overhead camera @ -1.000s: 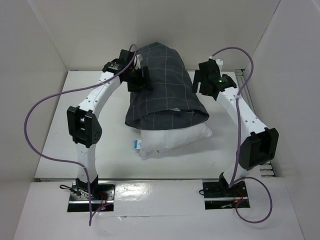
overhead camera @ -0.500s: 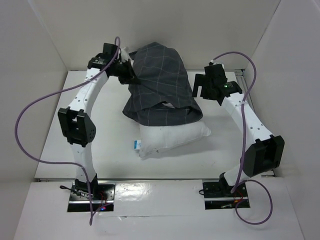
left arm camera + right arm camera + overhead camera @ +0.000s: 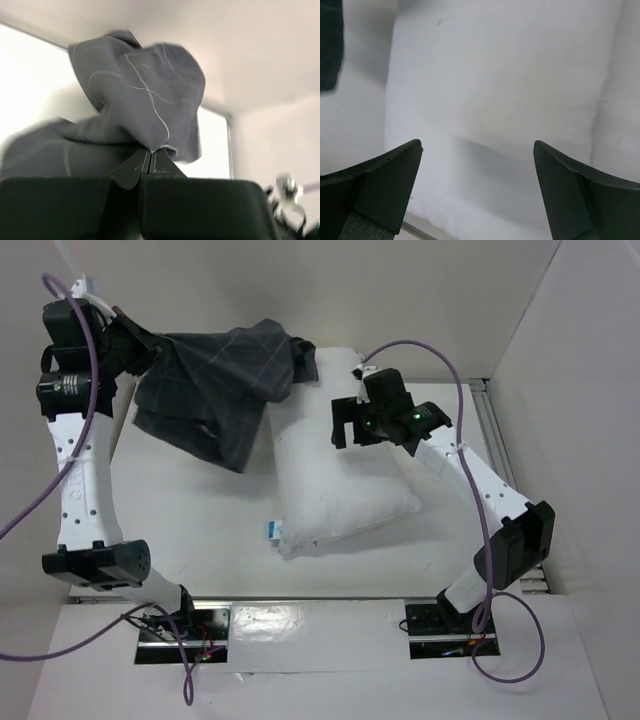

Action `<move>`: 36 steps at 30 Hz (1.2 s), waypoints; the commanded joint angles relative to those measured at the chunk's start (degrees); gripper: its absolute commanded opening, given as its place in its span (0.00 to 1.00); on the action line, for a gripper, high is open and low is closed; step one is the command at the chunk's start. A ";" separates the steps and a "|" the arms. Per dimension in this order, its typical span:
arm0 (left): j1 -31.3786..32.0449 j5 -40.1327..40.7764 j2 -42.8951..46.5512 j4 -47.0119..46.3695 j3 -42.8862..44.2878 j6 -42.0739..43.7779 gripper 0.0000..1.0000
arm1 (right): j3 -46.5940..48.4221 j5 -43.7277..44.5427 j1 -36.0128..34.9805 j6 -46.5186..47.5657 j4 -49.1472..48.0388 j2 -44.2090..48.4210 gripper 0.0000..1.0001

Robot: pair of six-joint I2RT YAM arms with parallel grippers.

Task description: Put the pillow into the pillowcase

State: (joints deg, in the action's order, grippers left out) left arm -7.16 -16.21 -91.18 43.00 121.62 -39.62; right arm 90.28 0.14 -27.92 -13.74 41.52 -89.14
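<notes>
The white pillow (image 3: 335, 485) lies bare in the middle of the table, its small blue-and-white tag (image 3: 272, 530) at the near left edge. The dark checked pillowcase (image 3: 215, 390) hangs in folds at the back left, lifted off the pillow, one end still draped on the pillow's far corner. My left gripper (image 3: 140, 345) is raised high at the far left and shut on a pinch of the pillowcase (image 3: 145, 95) cloth at its tips (image 3: 151, 152). My right gripper (image 3: 348, 428) hovers open over the pillow (image 3: 505, 85), nothing between its fingers (image 3: 390, 185). A pillowcase edge (image 3: 330, 45) shows at the upper left.
White walls enclose the table (image 3: 180, 510) on the left, back and right (image 3: 570, 390). Purple cables (image 3: 420, 345) loop above both arms. The arm bases are bolted at the near edge (image 3: 300, 630).
The left gripper closed on the pillowcase and swung up and far left, dragging the cloth off the pillow. The right gripper moved left over the uncovered pillow, still open.
</notes>
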 commanded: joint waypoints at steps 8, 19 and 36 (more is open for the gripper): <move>-1.37 6.28 5.56 -2.13 -17.46 -4.24 0.00 | -11.25 4.24 -7.59 -9.46 -3.17 -8.59 0.89; -2.42 3.55 4.08 -2.57 -12.84 -0.11 0.00 | 2.07 14.90 11.64 -3.59 0.57 0.90 0.00; -0.75 7.07 4.00 -3.19 -20.47 -0.73 0.00 | -0.29 8.91 16.51 3.79 9.20 4.17 1.00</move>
State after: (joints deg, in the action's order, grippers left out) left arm -7.84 -11.18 -87.88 42.41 99.00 -40.75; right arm 86.52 11.07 -8.75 -10.98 52.16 -84.82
